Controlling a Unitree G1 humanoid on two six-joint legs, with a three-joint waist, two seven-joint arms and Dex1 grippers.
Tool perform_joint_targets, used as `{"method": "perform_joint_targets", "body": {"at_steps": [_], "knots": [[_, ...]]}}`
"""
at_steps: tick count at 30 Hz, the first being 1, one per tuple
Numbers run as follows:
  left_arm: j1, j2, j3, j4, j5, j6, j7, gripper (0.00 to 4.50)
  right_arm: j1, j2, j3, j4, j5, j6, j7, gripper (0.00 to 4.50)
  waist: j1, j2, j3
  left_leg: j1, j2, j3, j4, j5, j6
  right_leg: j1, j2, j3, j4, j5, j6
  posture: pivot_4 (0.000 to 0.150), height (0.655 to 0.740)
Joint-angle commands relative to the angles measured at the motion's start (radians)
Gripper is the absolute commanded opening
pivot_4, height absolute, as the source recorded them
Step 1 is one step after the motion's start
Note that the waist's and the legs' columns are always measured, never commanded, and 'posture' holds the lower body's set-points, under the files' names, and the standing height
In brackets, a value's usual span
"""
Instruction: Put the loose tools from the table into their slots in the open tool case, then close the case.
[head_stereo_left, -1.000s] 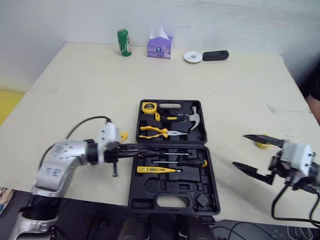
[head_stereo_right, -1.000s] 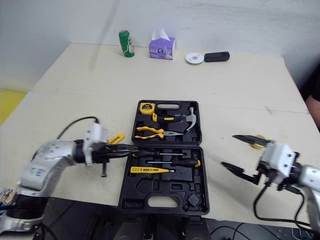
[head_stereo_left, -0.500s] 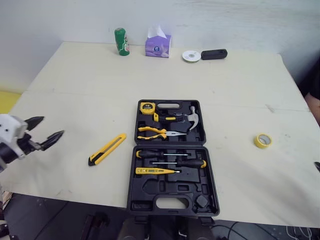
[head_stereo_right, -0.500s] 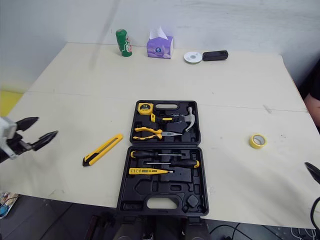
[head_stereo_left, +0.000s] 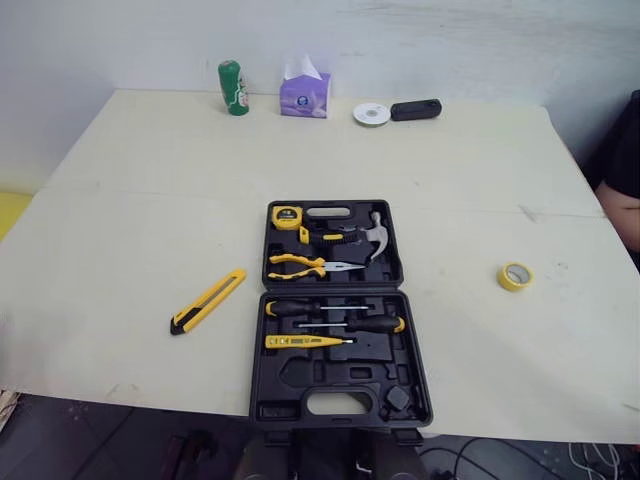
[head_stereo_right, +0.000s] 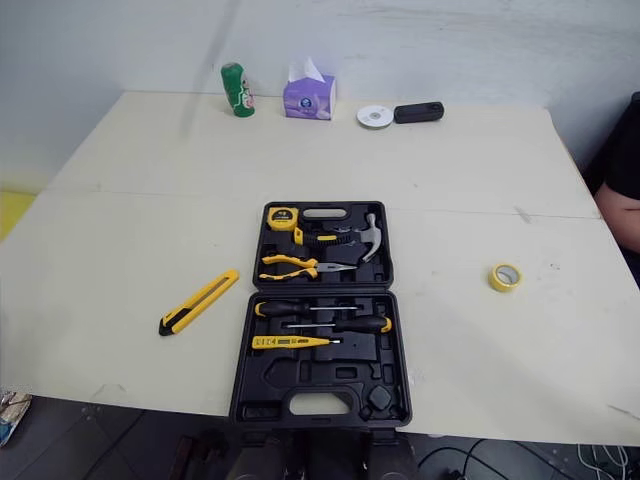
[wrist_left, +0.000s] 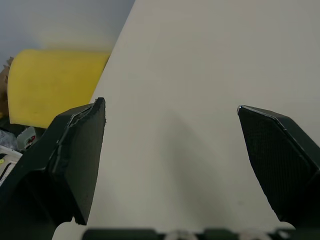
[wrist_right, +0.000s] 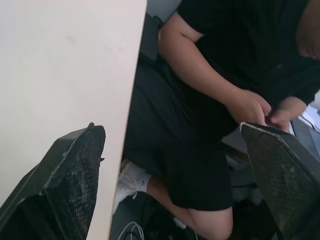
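On the pale table (head_stereo_left: 120, 200), the yellow-and-black utility knife (head_stereo_left: 207, 301) lies left of the open black plastic tool case (head_stereo_left: 300, 375). The left gripper (wrist_left: 170, 109) and right gripper (wrist_right: 170, 126) gape empty; best to grasp the knife mid-handle, across its narrow width.

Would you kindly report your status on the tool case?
Both open, empty: left gripper, right gripper. Open case; knife loose left of it, tape right. A person beyond right gripper.

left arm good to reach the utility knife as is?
Probably yes: the utility knife lies alone on bare table left of the tool case; the left gripper is open, holding nothing.
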Motion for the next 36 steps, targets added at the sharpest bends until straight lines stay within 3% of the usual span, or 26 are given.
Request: {"method": "perform_joint_targets", "body": {"at_steps": [1, 11, 17, 24, 28, 36], "knots": [[-0.016, 0.012, 0.015, -0.012, -0.028, -0.03, -0.009, 4.45, -0.005, 0.018, 0.001, -0.016, 0.023, -0.011, -0.016, 4.5, 0.0, 0.0, 0.0, 0.0, 0.0, 0.0, 0.0, 0.0, 0.0, 0.0, 0.0, 0.0, 0.0, 0.0, 0.0, 0.15, 0.74], [-0.049, -0.024, 0.002, -0.111, -0.09, 0.027, -0.101, 4.45, -0.082, 0.064, 0.066, -0.164, 0.062, 0.044, 0.013, 4.5, -0.001, 0.0, 0.0, 0.001, 0.0, 0.002, -0.001, 0.001, -0.003, -0.001, 0.0, 0.001, 0.001, 0.0, -0.001, 0.15, 0.74], [0.051, -0.112, -0.045, -0.494, -0.165, 0.179, -0.18, 4.45, -0.234, 0.153, 0.25, -0.473, 0.118, 0.152, 0.064, 4.5, -0.01, -0.001, 0.001, 0.001, 0.0, 0.004, -0.002, 0.002, -0.004, -0.001, 0.0, 0.003, 0.001, 0.0, 0.0, 0.15, 0.74], [0.132, -0.107, -0.085, -0.833, -0.217, 0.404, -0.204, 4.45, -0.338, 0.173, 0.452, -0.82, 0.21, 0.357, 0.132, 4.5, -0.001, 0.0, 0.002, 0.001, 0.001, 0.004, -0.004, 0.005, -0.003, -0.003, 0.001, 0.003, 0.001, 0.0, -0.001, 0.15, 0.74], [0.166, -0.103, -0.122, -0.989, -0.242, 0.544, -0.21, 4.45, -0.409, 0.191, 0.537, -0.927, 0.221, 0.424, 0.137, 4.5, 0.003, 0.0, 0.002, 0.0, 0.0, 0.004, -0.004, 0.004, -0.004, -0.002, 0.001, 0.003, 0.0, 0.0, -0.001, 0.15, 0.74], [0.115, -0.089, -0.293, -1.299, -0.277, 0.933, -0.035, 4.45, -0.521, 0.206, 0.691, -1.125, 0.308, 0.577, 0.216, 4.5, 0.005, -0.001, 0.003, 0.0, 0.0, 0.003, -0.004, 0.006, -0.001, -0.002, 0.002, 0.003, 0.0, 0.0, -0.001, 0.15, 0.74]]}}
